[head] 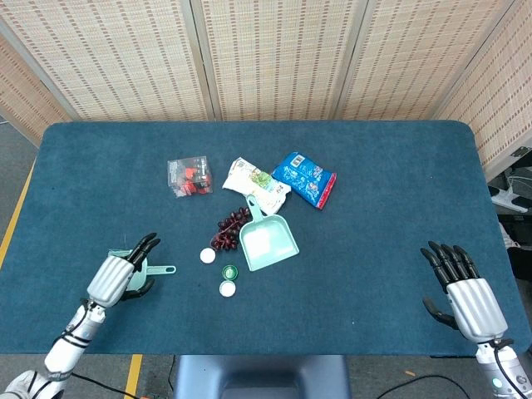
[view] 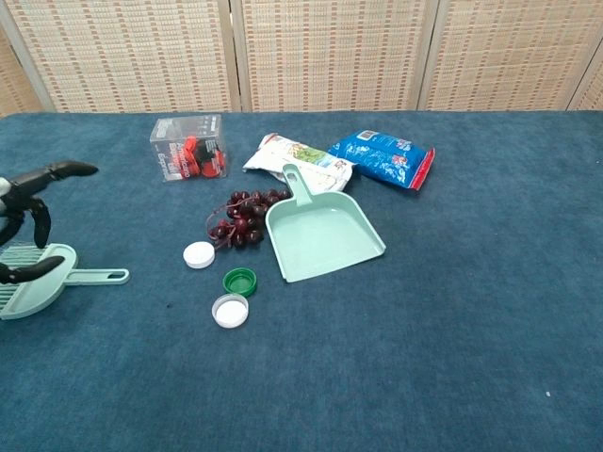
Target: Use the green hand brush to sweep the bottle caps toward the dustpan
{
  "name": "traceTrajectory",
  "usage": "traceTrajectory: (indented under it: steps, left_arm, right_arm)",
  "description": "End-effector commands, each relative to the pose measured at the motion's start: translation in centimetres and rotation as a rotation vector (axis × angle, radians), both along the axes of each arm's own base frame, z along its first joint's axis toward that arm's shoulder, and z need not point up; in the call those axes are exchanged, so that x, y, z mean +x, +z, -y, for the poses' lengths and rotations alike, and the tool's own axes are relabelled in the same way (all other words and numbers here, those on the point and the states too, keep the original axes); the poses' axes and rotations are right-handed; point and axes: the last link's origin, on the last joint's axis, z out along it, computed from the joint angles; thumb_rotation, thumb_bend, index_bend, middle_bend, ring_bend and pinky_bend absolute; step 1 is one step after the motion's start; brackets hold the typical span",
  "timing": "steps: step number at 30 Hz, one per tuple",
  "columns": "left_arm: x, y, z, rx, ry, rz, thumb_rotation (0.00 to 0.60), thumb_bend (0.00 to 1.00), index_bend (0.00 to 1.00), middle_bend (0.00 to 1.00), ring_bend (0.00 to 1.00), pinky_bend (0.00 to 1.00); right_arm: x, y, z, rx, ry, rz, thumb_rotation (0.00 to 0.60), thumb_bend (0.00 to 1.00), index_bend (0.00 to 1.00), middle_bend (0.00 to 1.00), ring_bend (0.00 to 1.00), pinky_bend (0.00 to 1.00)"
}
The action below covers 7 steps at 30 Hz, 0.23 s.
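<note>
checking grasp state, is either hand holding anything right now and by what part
Nothing is held. The green hand brush lies on the table under the open left hand; the right hand is open too.

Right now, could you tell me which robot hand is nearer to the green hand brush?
The left robot hand: it is open just over the green hand brush at the table's left side. The right robot hand is far across the table, near its right edge.

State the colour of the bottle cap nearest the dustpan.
Green bottle cap, beside the pale green dustpan; clearest in the chest view.
</note>
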Motion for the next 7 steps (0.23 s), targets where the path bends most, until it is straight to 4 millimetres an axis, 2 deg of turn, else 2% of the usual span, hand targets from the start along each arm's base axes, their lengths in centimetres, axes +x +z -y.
traceTrajectory:
  steps: [1, 4, 7]
  left_arm:
    - [-1.2, 7.6, 5.9, 0.173, 0.021, 0.050, 0.600, 0.34, 0.00, 0.00, 0.00, 0.19]
    - [-0.8, 9.2, 6.4, 0.225, 0.029, 0.027, 0.600, 0.34, 0.00, 0.00, 0.00, 0.08]
    - [-0.8, 9.3, 6.6, 0.208, 0.034, -0.004, 0.600, 0.34, 0.00, 0.00, 0.00, 0.04]
  right_arm:
    - [-0.1, -0.2, 0.2, 0.000, -0.018, -0.019, 0.600, 0.24, 0.00, 0.00, 0.00, 0.00]
    - [-0.1, -0.2, 0.3, -0.010, -0.028, -0.029, 0.600, 0.24, 0.00, 0.00, 0.00, 0.00]
    - [0.1, -0.2, 0.2, -0.018, -0.025, -0.036, 0.600, 0.24, 0.00, 0.00, 0.00, 0.00]
